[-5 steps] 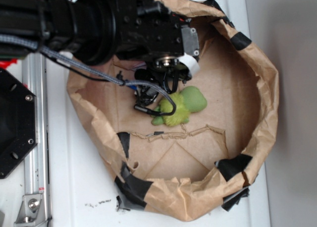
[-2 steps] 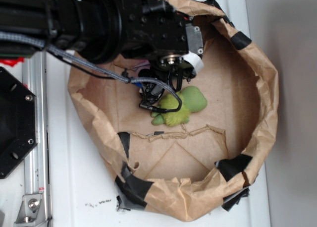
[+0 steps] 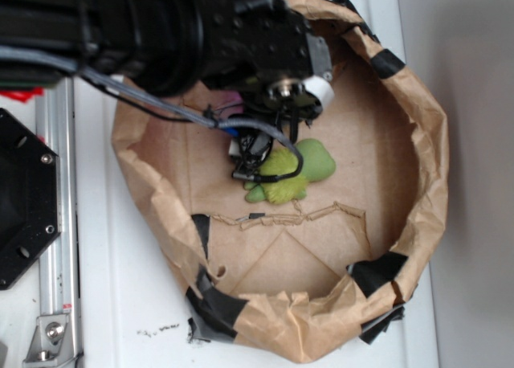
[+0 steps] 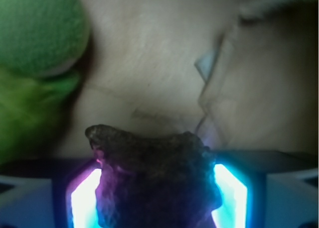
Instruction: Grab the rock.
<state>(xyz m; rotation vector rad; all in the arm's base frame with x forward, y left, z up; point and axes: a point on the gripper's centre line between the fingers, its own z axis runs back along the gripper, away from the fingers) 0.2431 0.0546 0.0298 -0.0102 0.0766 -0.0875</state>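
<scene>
Rock clamped between gripper pads, both sides touching; green plush toy at 10 o'clock, paper bowl around

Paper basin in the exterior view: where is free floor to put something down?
Free: floor right of the green toy up to the paper wall, and below the torn ridge. Crowded: upper left, under the gripper holding the rock.

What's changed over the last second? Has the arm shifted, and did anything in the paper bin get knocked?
The arm's wrist has slid slightly toward the right and top of the exterior view, and its cable loop now overlaps the green plush toy. The wrist view shows the rock between the gripper fingers. The toy and the paper bin have not moved.
</scene>
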